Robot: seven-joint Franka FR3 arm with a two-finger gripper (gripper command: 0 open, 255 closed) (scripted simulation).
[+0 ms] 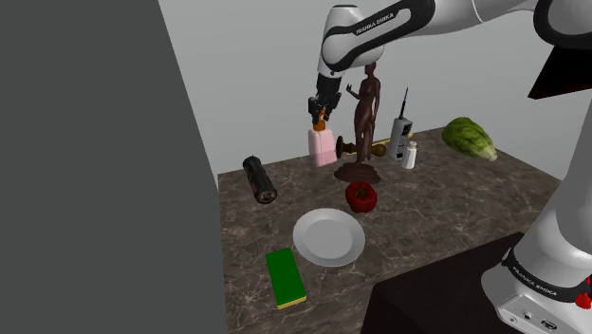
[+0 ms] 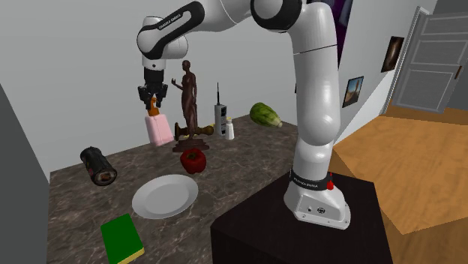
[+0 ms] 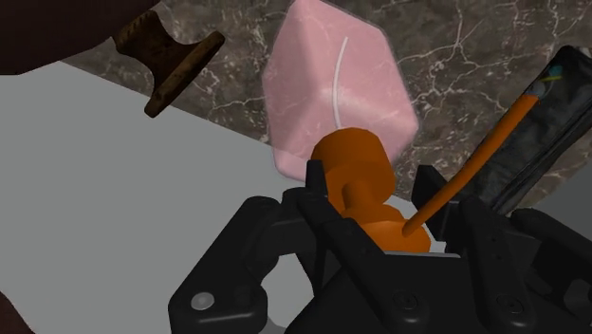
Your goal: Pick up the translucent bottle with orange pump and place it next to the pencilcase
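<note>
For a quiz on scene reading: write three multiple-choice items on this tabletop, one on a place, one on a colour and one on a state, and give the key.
1. Where does the red pepper lie?
A) between the plate and the statue
B) on the plate
C) behind the statue

2. What colour is the pump of the bottle?
A) white
B) green
C) orange

3. How is the gripper?
A) open above the plate
B) shut on the pump
C) shut on the statue

Key:
1 A: the pepper sits just past the plate's rim, in front of the statue's base.
2 C: the pump above the pink body is orange.
3 B: the wrist view shows it clasping the pump.
</note>
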